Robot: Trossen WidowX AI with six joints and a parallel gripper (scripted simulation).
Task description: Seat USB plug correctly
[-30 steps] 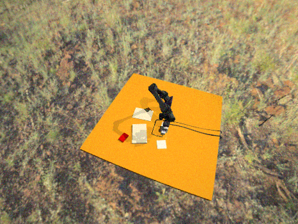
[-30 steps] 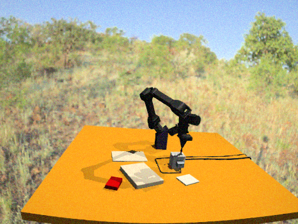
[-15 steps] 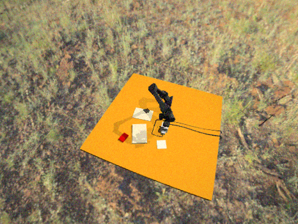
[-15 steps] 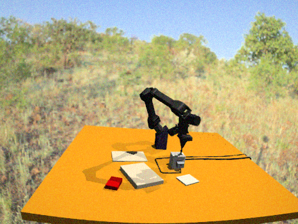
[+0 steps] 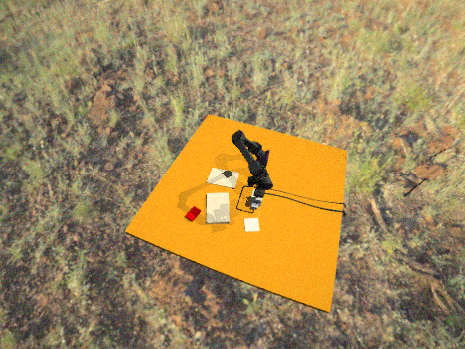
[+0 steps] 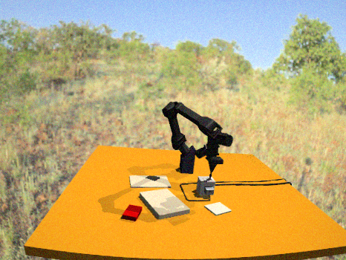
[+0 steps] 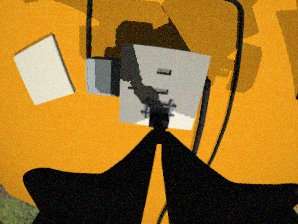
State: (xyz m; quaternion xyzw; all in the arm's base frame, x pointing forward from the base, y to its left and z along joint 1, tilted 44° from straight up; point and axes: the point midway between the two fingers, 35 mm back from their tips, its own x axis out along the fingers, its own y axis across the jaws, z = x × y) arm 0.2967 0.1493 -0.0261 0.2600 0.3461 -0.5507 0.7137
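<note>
From the top, the black jointed arm [image 5: 253, 162] [image 6: 191, 118] reaches down to the grey power cube [image 5: 256, 198] [image 6: 203, 185] [image 7: 172, 62]; a red block [image 5: 193, 214] [image 6: 132, 212] lies well apart from it. In the exterior view, the black gripper [image 6: 211, 177] [image 7: 158, 135] points down at the cube's top. In the wrist view, its fingertips pinch the small black USB plug [image 7: 159, 118] at the cube's near edge, presumably to control its seating.

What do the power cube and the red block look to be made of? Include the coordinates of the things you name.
Power cube [image 6: 201, 187] [image 7: 175, 60]: probably matte grey plastic, judging by its flat, even faces; painted metal is possible.
Red block [image 5: 193, 214] [image 6: 132, 212]: perhaps plastic, evenly coloured and sharp-edged, though painted wood would look alike.
</note>
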